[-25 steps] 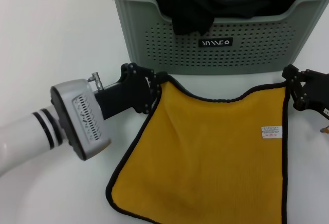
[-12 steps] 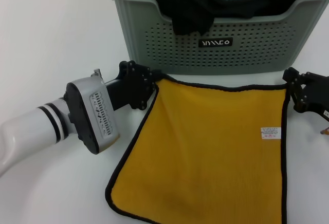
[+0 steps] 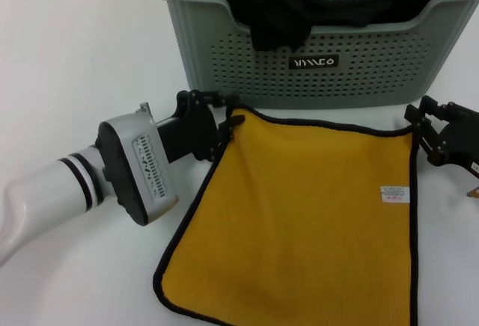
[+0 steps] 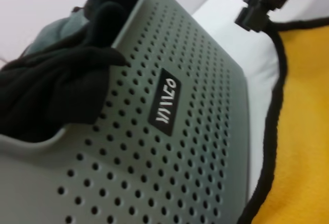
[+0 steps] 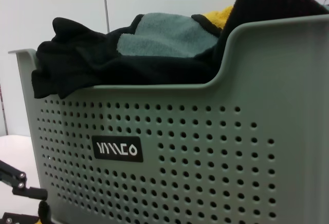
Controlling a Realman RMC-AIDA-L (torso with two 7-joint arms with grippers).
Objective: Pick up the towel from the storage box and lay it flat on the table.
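Before box (image 3: 314,64): we see towel (image 3: 307,221) flat on table (image 3: 67,57).
Grippers: left gripper (image 3: 224,125), right gripper (image 3: 419,128) spread, releasing at far corners.
Crowding: black cloth (image 3: 281,12) overhangs rim.

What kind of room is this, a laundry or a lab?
Probably a lab test bench: a plain white table, one perforated grey-green plastic storage box of cloths, and a square yellow microfibre towel spread out.

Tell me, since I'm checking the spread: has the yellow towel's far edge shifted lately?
Yes. The bright yellow microfibre towel's far edge sagged near the pale grey-green perforated storage box, then straightened.
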